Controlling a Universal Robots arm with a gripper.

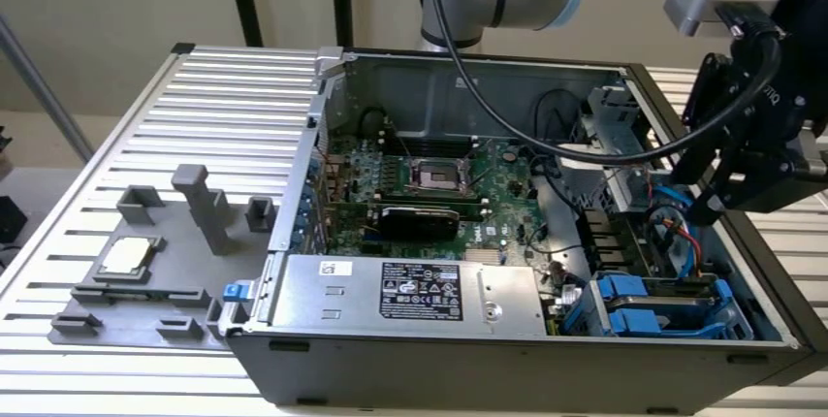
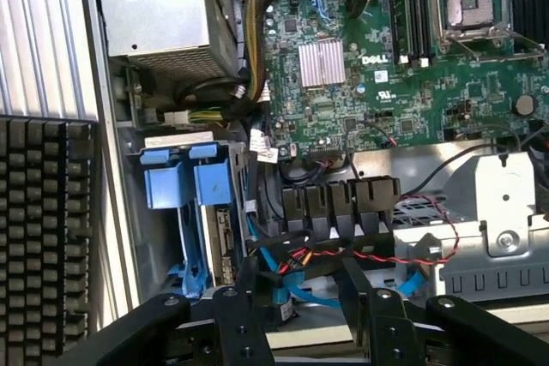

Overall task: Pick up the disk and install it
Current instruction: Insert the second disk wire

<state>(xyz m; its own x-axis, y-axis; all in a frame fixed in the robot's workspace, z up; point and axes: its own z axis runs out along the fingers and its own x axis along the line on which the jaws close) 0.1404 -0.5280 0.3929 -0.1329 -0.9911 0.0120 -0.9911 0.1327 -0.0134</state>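
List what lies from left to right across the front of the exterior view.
Small square silver processor chip on the grey fixture plate → small blue plastic clip → silver power supply box with black label → blue plastic drive cage.

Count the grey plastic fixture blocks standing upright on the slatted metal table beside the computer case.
3: a tall post, a short block toward the exterior view's left, another nearest the case. Flat fixtures nearby are excluded.

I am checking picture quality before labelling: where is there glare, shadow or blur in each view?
Exterior view: even light, soft glare on the ribbed table, shadow deep inside the computer case, the dark gripper slightly soft. Wrist view: the motherboard is sharp and bright, the near gripper parts dark and less crisp.
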